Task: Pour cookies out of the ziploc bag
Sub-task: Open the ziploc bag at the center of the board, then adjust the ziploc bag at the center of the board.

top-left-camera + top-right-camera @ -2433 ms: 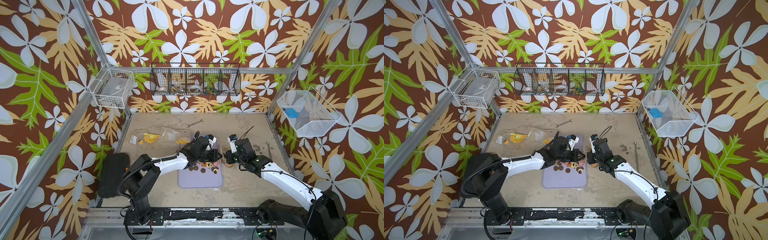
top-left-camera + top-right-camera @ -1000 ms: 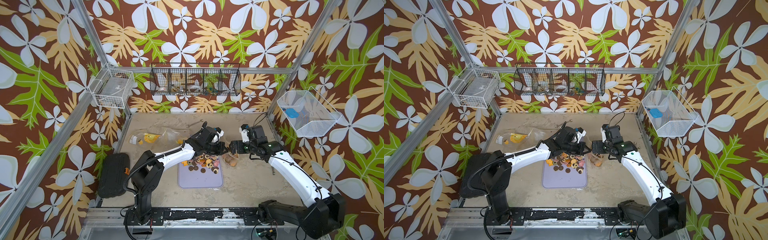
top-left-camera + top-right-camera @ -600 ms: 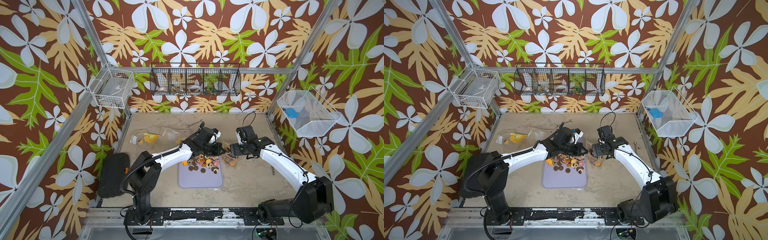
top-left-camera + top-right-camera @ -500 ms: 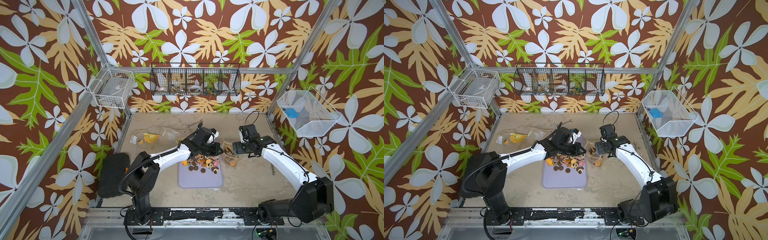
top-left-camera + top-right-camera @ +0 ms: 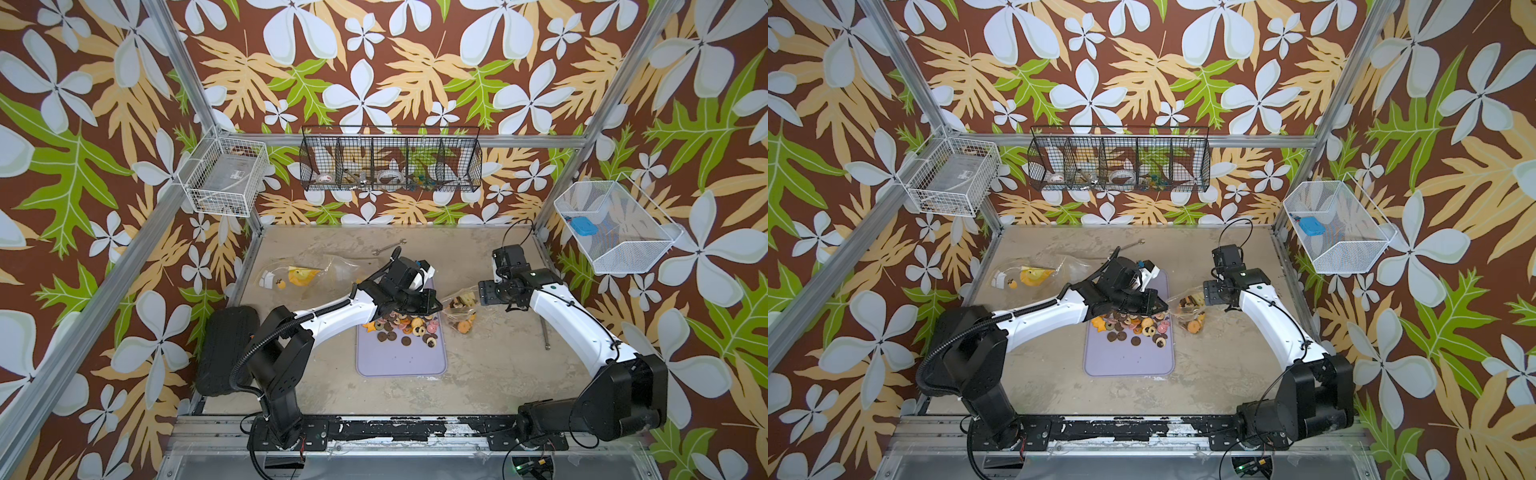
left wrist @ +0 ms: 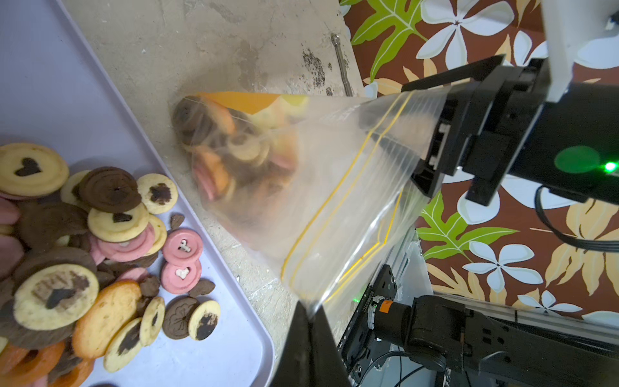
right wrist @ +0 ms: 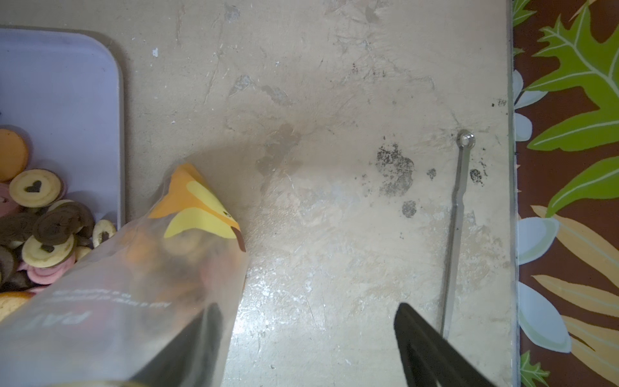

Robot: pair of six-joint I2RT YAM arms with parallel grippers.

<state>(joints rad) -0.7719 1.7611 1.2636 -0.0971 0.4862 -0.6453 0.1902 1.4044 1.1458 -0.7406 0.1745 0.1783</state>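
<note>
The clear ziploc bag [image 5: 458,308] hangs between my two grippers, just right of the lavender tray [image 5: 401,363], and it still holds cookies [image 6: 231,150]. My left gripper [image 6: 310,310] is shut on a corner of the bag's mouth. In both top views it [image 5: 435,306] is above the tray's right edge. A heap of brown, tan, pink and orange cookies [image 5: 405,325] lies on the tray's far half. My right gripper [image 7: 308,311] is open. The bag [image 7: 150,284] drapes over one of its fingers, and nothing is between the two.
A second printed bag [image 5: 299,276] lies at the back left and a wrench [image 5: 388,248] behind it. A thin metal rod [image 5: 545,332] lies near the right edge. A black pad [image 5: 226,349] leans at the left. Wire baskets [image 5: 390,166] hang on the walls.
My right arm has swung its wrist toward the back, staying beside the bag, and its jaws have opened wide. The left gripper has kept its hold, staying almost in place.
</note>
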